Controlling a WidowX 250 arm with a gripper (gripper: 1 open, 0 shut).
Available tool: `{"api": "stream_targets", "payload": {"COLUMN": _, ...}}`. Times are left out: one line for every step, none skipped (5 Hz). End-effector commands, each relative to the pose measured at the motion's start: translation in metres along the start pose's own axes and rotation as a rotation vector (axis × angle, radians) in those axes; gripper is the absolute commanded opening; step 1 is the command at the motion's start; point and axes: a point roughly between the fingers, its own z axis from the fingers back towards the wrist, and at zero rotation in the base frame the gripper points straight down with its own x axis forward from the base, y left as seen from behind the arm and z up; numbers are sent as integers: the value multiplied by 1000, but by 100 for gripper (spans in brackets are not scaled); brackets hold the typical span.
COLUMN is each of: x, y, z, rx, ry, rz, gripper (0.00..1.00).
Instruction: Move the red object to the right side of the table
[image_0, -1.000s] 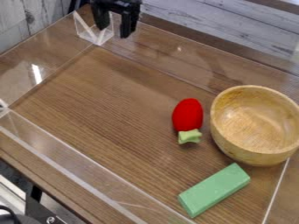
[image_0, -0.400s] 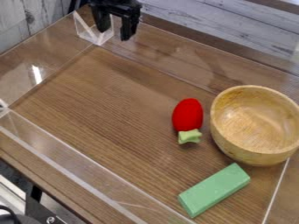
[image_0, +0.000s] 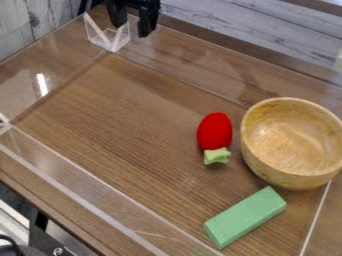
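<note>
The red object (image_0: 214, 131), a small oval toy fruit with a light green stem end pointing toward the front, lies on the brown wood-grain table (image_0: 120, 120) right of the middle, just left of the wooden bowl. My gripper (image_0: 132, 24) hangs at the far top left, well away from the fruit. Its dark fingers (image_0: 118, 17) point down and stand apart with nothing between them.
A wooden bowl (image_0: 291, 142) sits at the right edge, close beside the fruit. A flat green block (image_0: 246, 217) lies near the front right corner. Low clear acrylic walls (image_0: 54, 60) border the tabletop.
The gripper has risen slightly at the top left. The fruit, bowl and block have not moved.
</note>
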Motion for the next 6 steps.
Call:
{"api": "stream_targets", "payload": {"x": 10, "y": 14, "z": 33, "rx": 53, "ry": -97, "rz": 47, "gripper": 100}}
{"api": "stream_targets", "payload": {"x": 10, "y": 20, "z": 24, "rx": 59, "ry": -90, "rz": 99, "gripper": 100}}
{"api": "stream_targets", "payload": {"x": 0, "y": 22, "z": 13, "rx": 65, "ry": -80, "rz": 167, "gripper": 100}}
{"api": "stream_targets", "payload": {"x": -4, "y": 23, "z": 7, "rx": 65, "ry": -87, "rz": 233, "gripper": 100}}
{"api": "stream_targets", "payload": {"x": 3, "y": 27, "z": 14, "rx": 50, "ry": -112, "rz": 174, "gripper": 100}}
{"api": "stream_targets", "payload": {"x": 9, "y": 29, "z": 20, "rx": 33, "ry": -134, "rz": 115, "gripper": 100}}
